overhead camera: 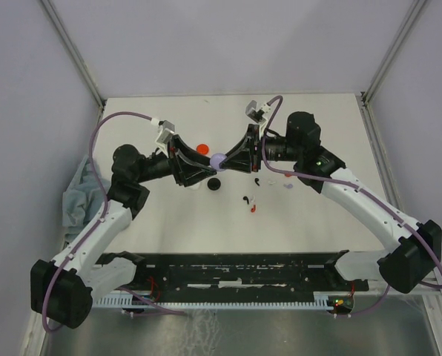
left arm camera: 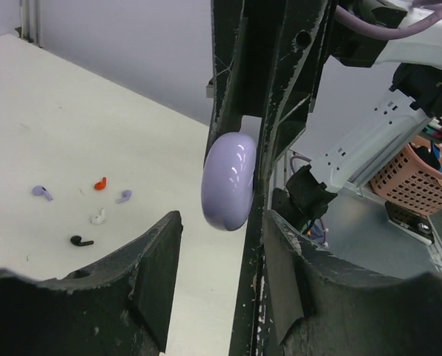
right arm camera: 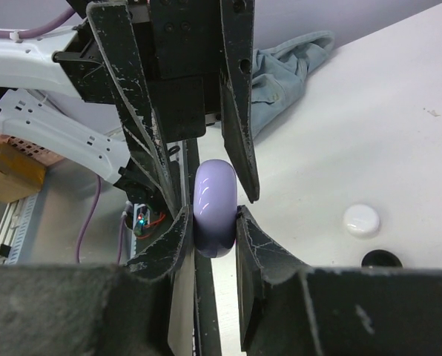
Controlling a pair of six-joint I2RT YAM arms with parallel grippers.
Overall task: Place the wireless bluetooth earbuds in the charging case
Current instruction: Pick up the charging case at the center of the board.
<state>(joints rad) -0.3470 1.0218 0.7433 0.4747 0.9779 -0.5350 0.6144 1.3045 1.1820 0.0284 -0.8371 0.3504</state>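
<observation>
Right gripper [right arm camera: 212, 228] is clamped on the lavender charging case [right arm camera: 215, 194], holding it on edge above the table [left arm camera: 50, 111]. Left gripper [left arm camera: 222, 222] straddles the same case from the opposite side, jaws partway apart, and you can see a gap at one finger. The earbuds [left arm camera: 98, 216] (two lavender, red, white, black) lie loose on the table, well apart from both grippers.

A white table [overhead camera: 332, 133] lies under the left gripper [overhead camera: 206, 169] and the right gripper [overhead camera: 231, 159]. Pale gray walls [overhead camera: 228, 44] stand beyond them, with a metal post [overhead camera: 73, 48] in each back corner. A blue cloth [overhead camera: 76, 194] lies out to the left gripper's side, at the table's edge. A pink basket [left arm camera: 417, 174] sits past the right gripper.
</observation>
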